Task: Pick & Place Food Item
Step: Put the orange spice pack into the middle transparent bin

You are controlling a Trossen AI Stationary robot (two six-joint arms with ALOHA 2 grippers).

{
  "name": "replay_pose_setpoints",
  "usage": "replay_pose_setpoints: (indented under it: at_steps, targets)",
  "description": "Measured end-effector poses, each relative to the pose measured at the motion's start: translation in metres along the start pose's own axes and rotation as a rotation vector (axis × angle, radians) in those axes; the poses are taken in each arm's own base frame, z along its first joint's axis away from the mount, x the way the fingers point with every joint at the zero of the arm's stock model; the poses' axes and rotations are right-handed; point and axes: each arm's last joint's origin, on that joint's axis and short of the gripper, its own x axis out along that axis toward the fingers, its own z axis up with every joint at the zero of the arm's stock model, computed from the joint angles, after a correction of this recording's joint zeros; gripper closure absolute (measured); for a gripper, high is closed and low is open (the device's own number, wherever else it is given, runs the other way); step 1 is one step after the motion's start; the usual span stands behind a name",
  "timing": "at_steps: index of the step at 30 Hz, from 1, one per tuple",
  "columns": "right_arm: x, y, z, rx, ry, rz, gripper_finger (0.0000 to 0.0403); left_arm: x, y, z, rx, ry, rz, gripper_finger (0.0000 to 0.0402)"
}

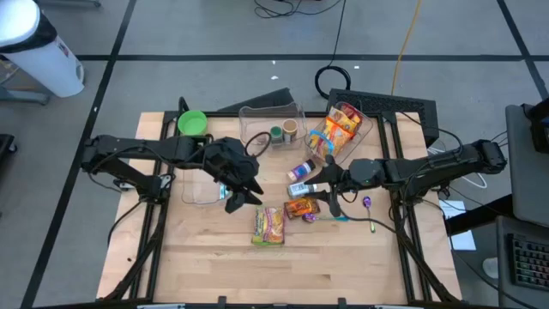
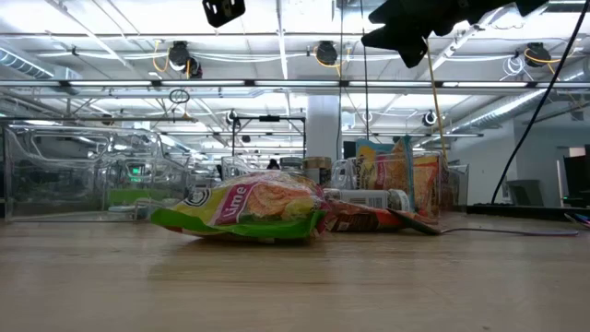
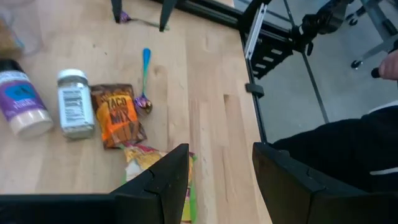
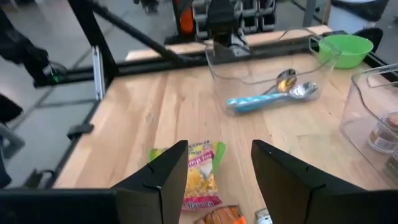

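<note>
- Table of pale wood carries the whole layout; only the high view shows all of it with both arms at once.
- The left gripper hangs above the table's left-centre, over the edge of a clear bin. In its own wrist view the two fingers stand apart with nothing between them.
- The right gripper hangs right of centre, high above the taco mix packet. Its fingers are likewise parted and hold nothing.
- The green noodle packet lies flat near the table's middle, between the two grippers and slightly toward the near edge.
- The low view shows that packet resting on the wood, with the right gripper well above it; the height gap is not readable from overhead.
- The right wrist view alone shows the clear bin's contents: a blue-handled spoon and a metal spoon.
- The left wrist view shows a white-capped jar and a purple-labelled bottle lying beside the taco mix packet, plus a spoon with a blue handle just beside it.
- A green bowl sits at the far left corner.
</note>
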Motion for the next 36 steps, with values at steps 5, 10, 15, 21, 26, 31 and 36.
replay_pose_setpoints:
  at_steps: [5,10,15,21,26,31,36]
  targets:
    - [0.005,0.001,0.006,-0.014,0.134,0.012,0.0234,0.015,-0.002,0.001,-0.001,-0.004,-0.019,0.0215]
    - [0.009,-0.004,0.012,0.029,0.282,0.065,0.0234,0.024,-0.005,0.011,0.038,-0.088,-0.053,0.0215]
    - [0.01,-0.011,0.006,0.05,0.403,0.135,0.0234,0.032,-0.001,0.018,0.07,-0.171,0.009,0.0215]
    - [0.006,-0.02,-0.004,-0.01,0.522,0.148,0.0234,0.042,0.013,0.019,-0.027,-0.178,0.097,0.0215]
    - [-0.001,-0.023,-0.008,-0.149,0.577,0.175,0.0234,0.055,0.023,0.019,-0.183,-0.176,0.127,0.0215]
    - [-0.001,-0.026,-0.02,-0.236,0.598,0.2,0.0234,0.068,0.026,0.015,-0.299,-0.151,0.126,0.0215]
    - [0.002,-0.027,-0.025,-0.268,0.569,0.208,0.0234,0.078,0.025,0.01,-0.371,-0.129,0.13,0.0215]
